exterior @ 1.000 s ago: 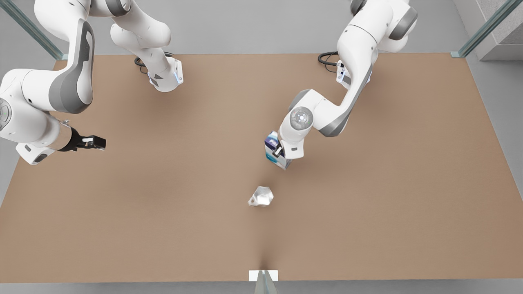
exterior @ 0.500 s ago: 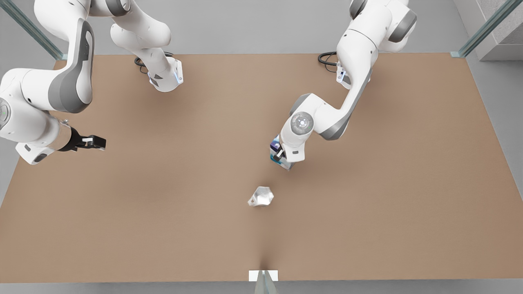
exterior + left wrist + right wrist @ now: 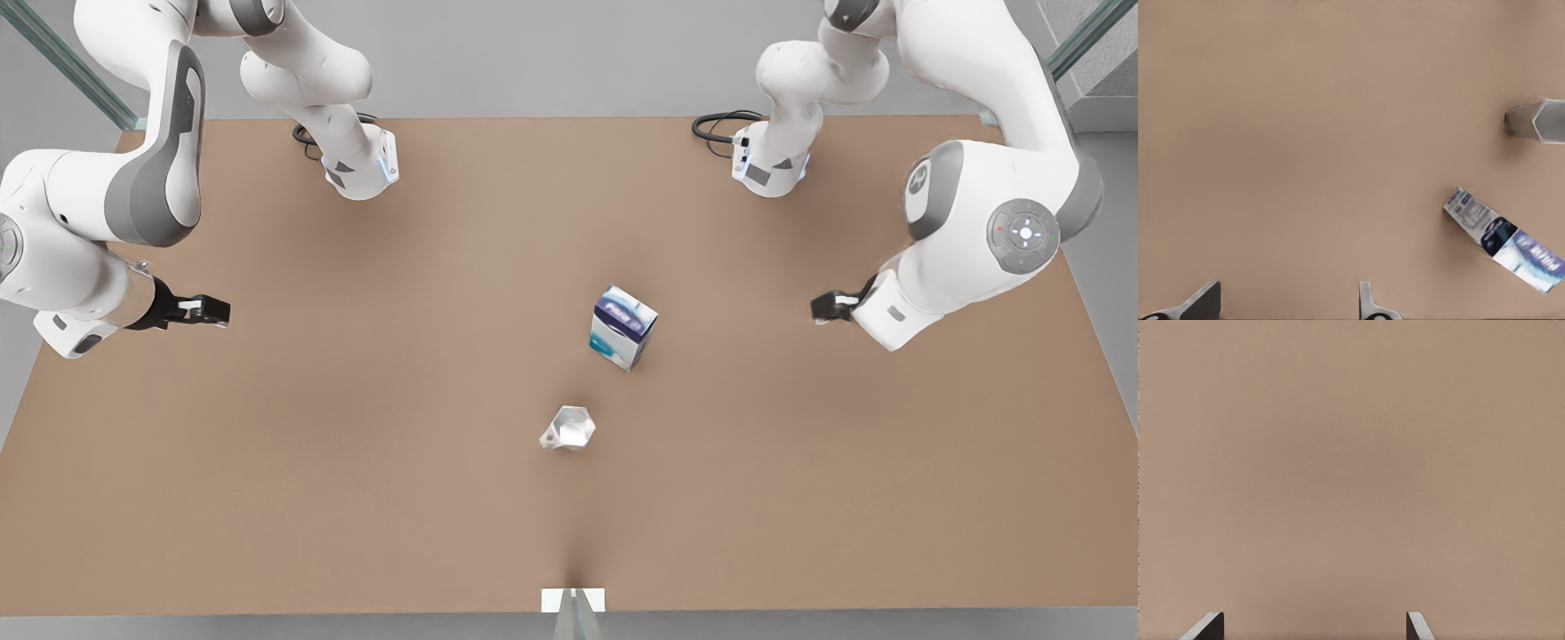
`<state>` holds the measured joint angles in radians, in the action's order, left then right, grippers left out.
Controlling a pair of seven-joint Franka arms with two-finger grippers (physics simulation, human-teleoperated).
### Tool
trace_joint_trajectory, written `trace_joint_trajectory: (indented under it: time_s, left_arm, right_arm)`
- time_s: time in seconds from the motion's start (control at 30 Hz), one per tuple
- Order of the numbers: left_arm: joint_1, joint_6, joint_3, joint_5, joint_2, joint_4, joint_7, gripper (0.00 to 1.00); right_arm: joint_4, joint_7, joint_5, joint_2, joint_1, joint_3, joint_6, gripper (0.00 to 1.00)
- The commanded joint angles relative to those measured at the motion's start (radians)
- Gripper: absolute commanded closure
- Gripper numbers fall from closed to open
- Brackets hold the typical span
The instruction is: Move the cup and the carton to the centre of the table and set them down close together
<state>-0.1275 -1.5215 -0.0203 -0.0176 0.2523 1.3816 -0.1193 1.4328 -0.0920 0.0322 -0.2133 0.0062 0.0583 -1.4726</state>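
Note:
The carton (image 3: 622, 327) stands on the brown table (image 3: 356, 462) near its middle, and nothing holds it. The pale faceted cup (image 3: 568, 428) sits a short way nearer the front edge, apart from the carton. My left gripper (image 3: 209, 309) hovers open far off at the front view's left. Its wrist view shows the carton (image 3: 1503, 237) and the cup (image 3: 1537, 121) beyond the open left gripper (image 3: 1289, 285). My right gripper (image 3: 822, 307) hangs at the front view's right, well away from the carton. In its wrist view the right gripper (image 3: 1315, 615) is open over bare table (image 3: 1351, 467).
Both arm bases (image 3: 360, 169) (image 3: 769, 169) are bolted near the table's far edge, with black cables beside them. A small white marker (image 3: 573, 600) sits at the middle of the front edge. Bare tabletop lies all around the two objects.
The right gripper let go of the carton and swung away to the front view's right. The carton stays standing on the table. The left arm and the cup have not moved.

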Motion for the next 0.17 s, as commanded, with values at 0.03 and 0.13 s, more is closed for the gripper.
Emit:
trace_joint_trajectory:
  time_s: [0.03, 0.13]
  left_arm:
    - [-0.006, -0.009, 0.031, 0.07, 0.005, 0.01, 0.013, 0.0]
    - [-0.006, -0.009, 0.039, 0.068, 0.004, 0.02, 0.013, 0.0]
  right_arm:
    - [0.0, 0.0, 0.0, 0.0, 0.0, 0.0, 0.0, 0.0]
    - [0.0, 0.0, -0.002, 0.0, 0.0, 0.0, 0.0, 0.0]
